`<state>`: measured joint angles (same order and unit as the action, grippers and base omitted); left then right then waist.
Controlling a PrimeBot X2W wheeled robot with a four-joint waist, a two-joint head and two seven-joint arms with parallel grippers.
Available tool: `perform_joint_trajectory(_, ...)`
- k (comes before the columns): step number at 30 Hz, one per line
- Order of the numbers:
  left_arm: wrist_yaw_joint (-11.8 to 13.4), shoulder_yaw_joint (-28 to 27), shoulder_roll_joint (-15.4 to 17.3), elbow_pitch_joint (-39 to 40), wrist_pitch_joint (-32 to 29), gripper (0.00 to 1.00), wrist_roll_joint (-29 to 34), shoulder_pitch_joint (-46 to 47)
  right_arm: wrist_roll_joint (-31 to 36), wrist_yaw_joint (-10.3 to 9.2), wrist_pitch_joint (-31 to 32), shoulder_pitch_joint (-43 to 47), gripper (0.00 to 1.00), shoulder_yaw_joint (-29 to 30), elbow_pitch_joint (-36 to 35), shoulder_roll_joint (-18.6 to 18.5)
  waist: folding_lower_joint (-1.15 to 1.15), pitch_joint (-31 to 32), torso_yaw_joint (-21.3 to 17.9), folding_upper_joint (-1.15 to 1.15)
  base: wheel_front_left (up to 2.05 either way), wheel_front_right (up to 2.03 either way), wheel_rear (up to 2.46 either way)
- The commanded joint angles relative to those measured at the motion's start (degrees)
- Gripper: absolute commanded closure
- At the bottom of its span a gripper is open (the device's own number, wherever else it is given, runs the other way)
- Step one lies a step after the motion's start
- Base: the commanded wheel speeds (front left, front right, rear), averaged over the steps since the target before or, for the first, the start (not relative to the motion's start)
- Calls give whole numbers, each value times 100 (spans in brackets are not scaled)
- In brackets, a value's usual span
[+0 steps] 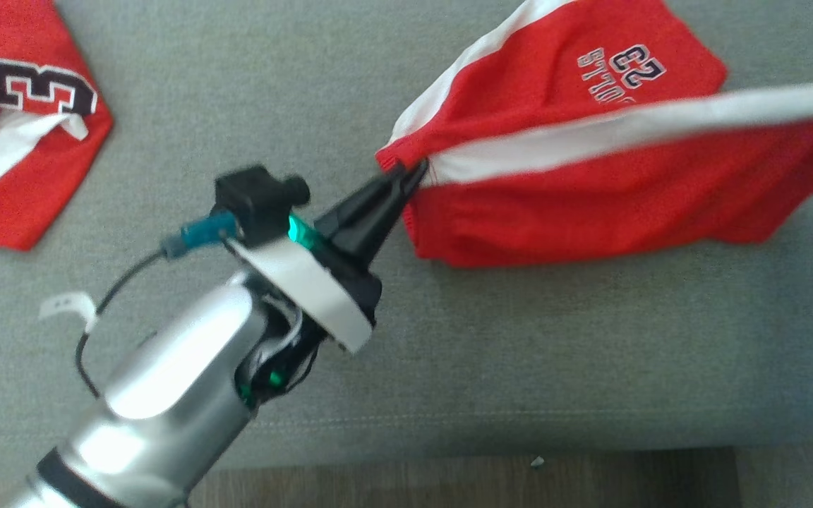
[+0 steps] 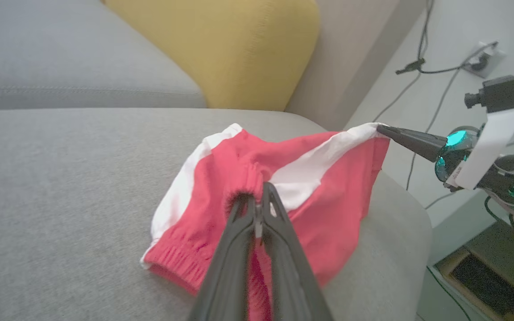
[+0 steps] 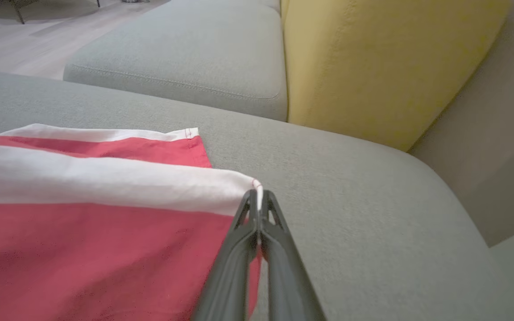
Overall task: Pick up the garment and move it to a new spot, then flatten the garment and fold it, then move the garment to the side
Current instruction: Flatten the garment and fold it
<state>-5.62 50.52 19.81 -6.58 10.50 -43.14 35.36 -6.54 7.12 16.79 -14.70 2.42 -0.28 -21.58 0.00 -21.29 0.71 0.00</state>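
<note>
Across the head view's right, taut, light red shorts (image 1: 590, 190) stretch between the left gripper (image 1: 406, 171) pinching the waistband (image 2: 243, 178) and the right gripper (image 3: 259, 196) pinching, seemingly, a hem corner (image 3: 250, 183).

Soft, even daylight – head view's right edge blurred, perhaps motion

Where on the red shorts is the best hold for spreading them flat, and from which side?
Likely both ends of the white side stripe, approached from outside: the left gripper pinches the gathered waistband corner, the right gripper the leg-hem corner, and the red shorts hang taut between them.
</note>
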Motion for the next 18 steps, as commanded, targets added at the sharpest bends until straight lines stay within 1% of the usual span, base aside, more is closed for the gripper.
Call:
perform_joint_trajectory(1, -10, -347, -32, -62, -19, 100, -198, 287, -110, 36, 111, -389, 100, -211, 53, -240, 0, -181, 122, 0, 0, 0, 0)
perform_joint_trajectory(8, -88, -729, -408, -837, -65, 100, -925, 694, -446, 36, 508, -1926, 100, -1054, 1093, -632, 0, -528, 240, 0, 0, 0, 0)
perform_joint_trajectory(12, -139, -760, -556, -1131, 1, 100, -1102, 923, -594, 36, 635, -2782, 100, -1600, 1657, -883, 0, -714, 333, 0, 0, 0, 0)
perform_joint_trajectory(18, -177, -648, -769, -1449, 122, 100, -1215, 1280, -805, 36, 763, -3886, 100, -2496, 2346, -1258, 0, -987, 508, 0, 0, 0, 0)
